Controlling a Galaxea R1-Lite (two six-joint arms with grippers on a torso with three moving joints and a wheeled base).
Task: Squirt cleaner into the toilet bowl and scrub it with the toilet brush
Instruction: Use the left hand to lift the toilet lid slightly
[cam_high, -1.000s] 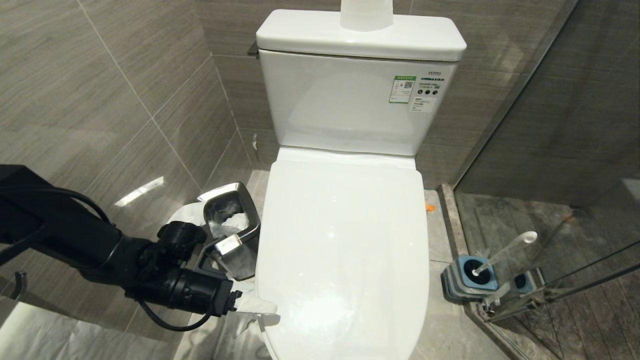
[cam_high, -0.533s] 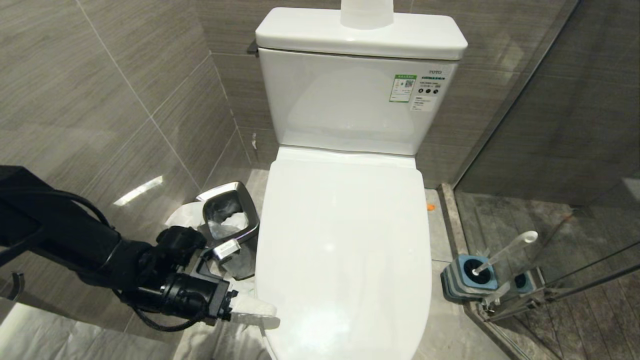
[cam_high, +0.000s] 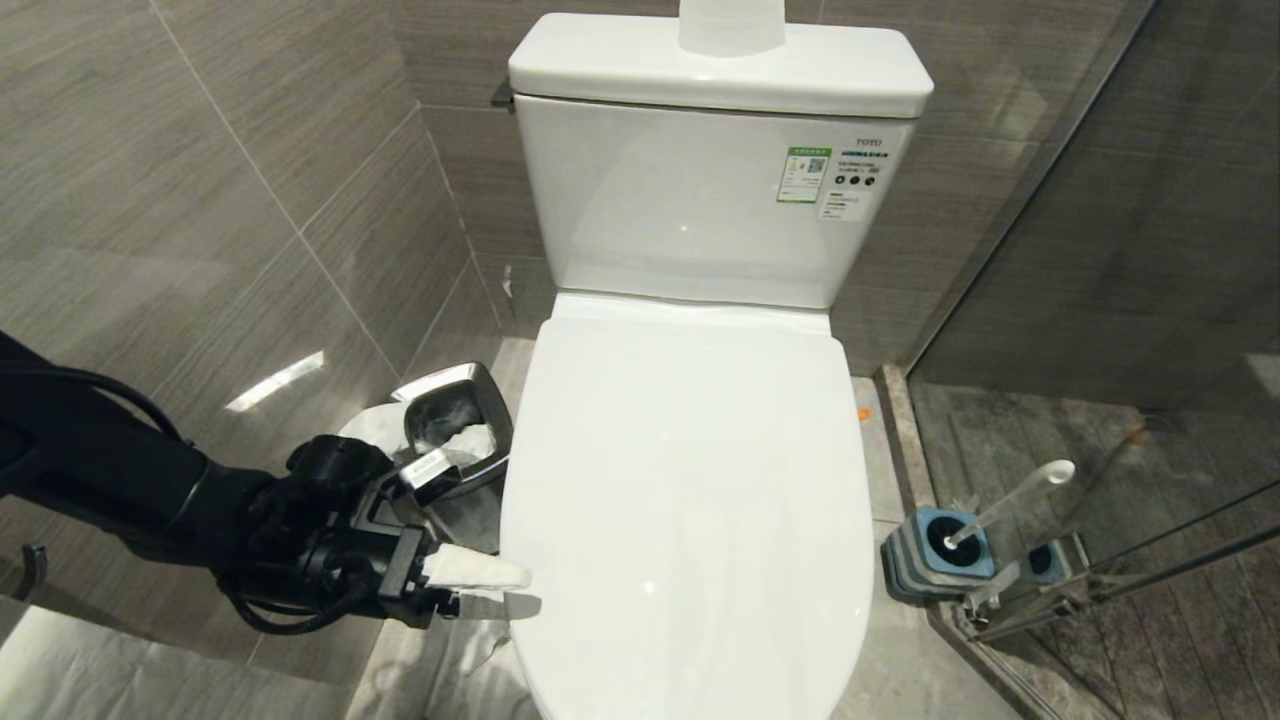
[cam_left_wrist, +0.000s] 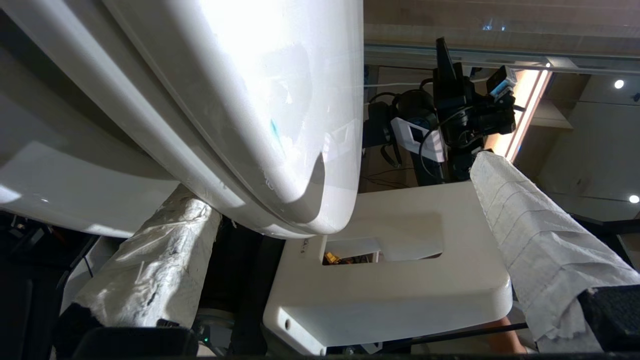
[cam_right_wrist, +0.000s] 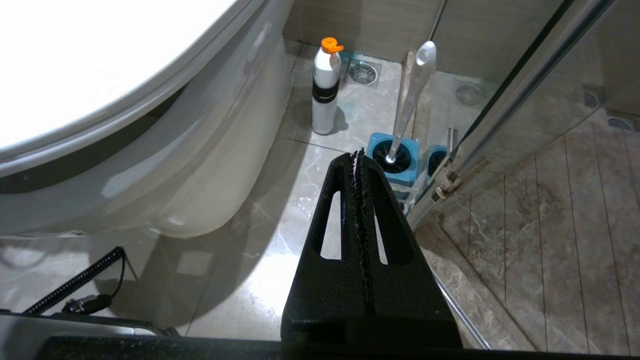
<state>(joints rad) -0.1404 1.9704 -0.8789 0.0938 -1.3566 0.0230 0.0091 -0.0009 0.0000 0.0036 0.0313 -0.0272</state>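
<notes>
Floor (cam_right_wrist: 280, 200) grey marble tile | walls grey tile | left claw (cam_high: 490, 585) spread wide, empty

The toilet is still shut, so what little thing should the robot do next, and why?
Probably lift: the open left gripper has one wrapped finger under the lid edge and the other outside, so raising it should uncover the bowl. The toilet brush waits in its holder.

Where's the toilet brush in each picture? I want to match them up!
Head view: toilet brush low on the right, leaning in its blue holder.
Left wrist view: not in it.
Right wrist view: upper middle, handle rising from that holder, past the right gripper.
Shared landmark: the closed toilet lid.
</notes>
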